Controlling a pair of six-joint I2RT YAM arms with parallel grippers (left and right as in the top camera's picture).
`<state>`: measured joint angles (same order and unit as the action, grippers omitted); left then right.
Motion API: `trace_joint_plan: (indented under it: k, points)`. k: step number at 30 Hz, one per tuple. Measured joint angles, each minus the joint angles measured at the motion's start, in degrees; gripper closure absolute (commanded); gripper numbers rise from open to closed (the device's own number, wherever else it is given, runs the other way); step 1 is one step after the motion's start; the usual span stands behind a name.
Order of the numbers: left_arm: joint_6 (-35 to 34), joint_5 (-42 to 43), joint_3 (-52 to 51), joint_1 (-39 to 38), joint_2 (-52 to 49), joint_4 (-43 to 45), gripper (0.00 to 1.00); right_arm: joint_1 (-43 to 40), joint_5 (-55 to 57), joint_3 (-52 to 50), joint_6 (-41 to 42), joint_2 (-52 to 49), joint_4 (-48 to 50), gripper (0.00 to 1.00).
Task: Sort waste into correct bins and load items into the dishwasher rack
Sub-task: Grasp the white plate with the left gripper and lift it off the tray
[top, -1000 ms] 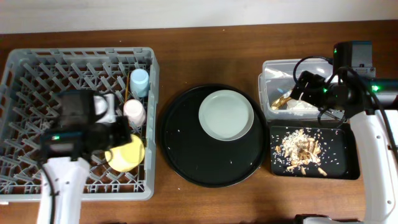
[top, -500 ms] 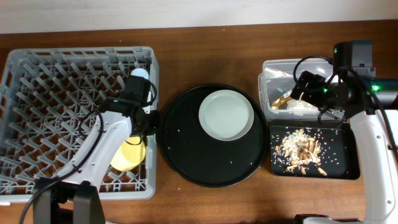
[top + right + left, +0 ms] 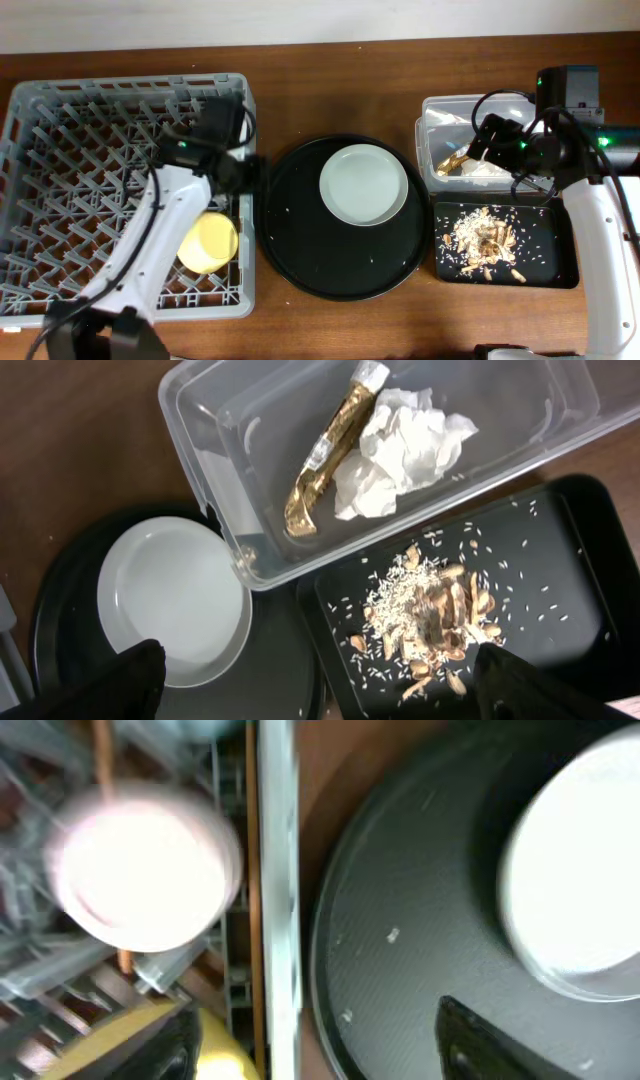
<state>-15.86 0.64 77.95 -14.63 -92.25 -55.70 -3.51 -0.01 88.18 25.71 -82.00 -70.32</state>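
On the left of the table stands the dishwasher rack point(image 3: 60, 150), a big grey crate with pegs. The yellow bowl point(image 3: 207, 243) lies inside it, near its right wall. The left arm reaches across the rack, and the left gripper point(image 3: 320, 1040) hangs just above this right wall, its two fingers set wide apart with nothing between them. The wrist view is blurred, but it shows the pink cup point(image 3: 145, 870) in the rack, close to the wall, with the opening down, and a wooden chopstick point(image 3: 101, 755) that passes beside it. Right of the rack, just beside it, is the round black tray point(image 3: 300, 250), and the pale plate point(image 3: 363, 185) rests on its upper right part. Further right is the clear tub point(image 3: 200, 420). The gold foil wrapper point(image 3: 330, 445) and the crumpled white tissue point(image 3: 400, 450) lie in it, touching each other. The right gripper point(image 3: 330, 690) hovers over the tub, and its fingers are spread wide and hold nothing. Directly in front of the tub, touching it, is the shallow black tray point(image 3: 560, 270). The beige food scraps point(image 3: 485, 240) are scattered in its left half, with small grains around them.
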Motion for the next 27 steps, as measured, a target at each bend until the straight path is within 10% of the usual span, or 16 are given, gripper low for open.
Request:
trace_joint_plan:
  k: [13, 16, 19, 23, 27]
  points:
    - [-8.1, -6.1, 2.7, -21.6, -20.0, 20.3, 0.25, 0.0, 0.0, 0.0, 0.0, 0.0, 0.0, 0.01]
    - [-8.7, -6.0, 2.7, -21.6, -25.2, 21.1, 0.49, 0.0, 0.0, 0.0, 0.0, 0.0, 0.1, 0.02]
    - [-9.0, -6.1, 2.7, -21.6, -26.4, 21.6, 0.98, 0.0, 0.0, 0.0, 0.0, 0.0, 0.1, 0.01]
    - [-9.3, -7.7, 4.5, -21.5, -25.5, 18.3, 1.0, 0.0, 0.0, 0.0, 0.0, 0.0, 0.1, 0.01]
    - [-2.9, -28.7, 7.7, -18.8, -8.1, 10.0, 1.0, 0.0, 0.0, 0.0, 0.0, 0.0, 0.2, 0.01]
